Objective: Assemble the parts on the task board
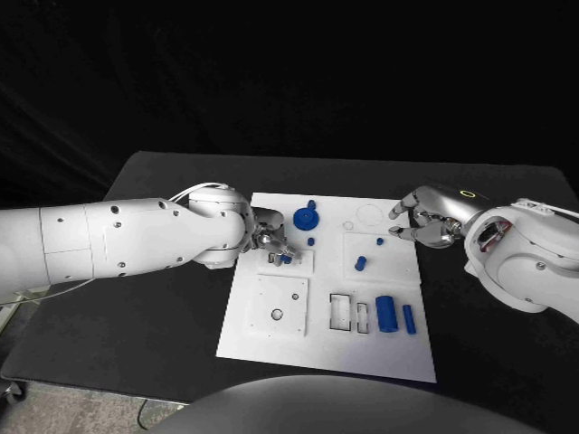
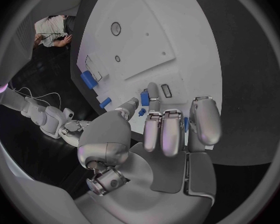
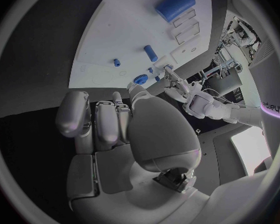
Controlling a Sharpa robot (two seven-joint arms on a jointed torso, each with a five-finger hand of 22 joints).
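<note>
The white task board [image 1: 327, 348] lies in the middle of the black table. My left hand [image 1: 266, 239] reaches over the board's far left part, where thumb and a finger pinch a small blue part [image 1: 286, 259], also seen as the blue part [image 2: 144, 98] between the fingertips. My right hand [image 1: 427, 221] hovers at the board's far right edge with its fingers curled in and nothing in them. On the board are a blue gear-like part [image 1: 306, 217], small blue pegs [image 1: 360, 263], a thick blue cylinder [image 1: 387, 313] and a thinner one [image 1: 408, 318].
A raised square plate [image 1: 280, 303] with a round hole sits near the board's left front. Two rectangular slots [image 1: 350, 312] lie beside the cylinders. Black table surface [image 1: 133, 316] surrounds the board on all sides.
</note>
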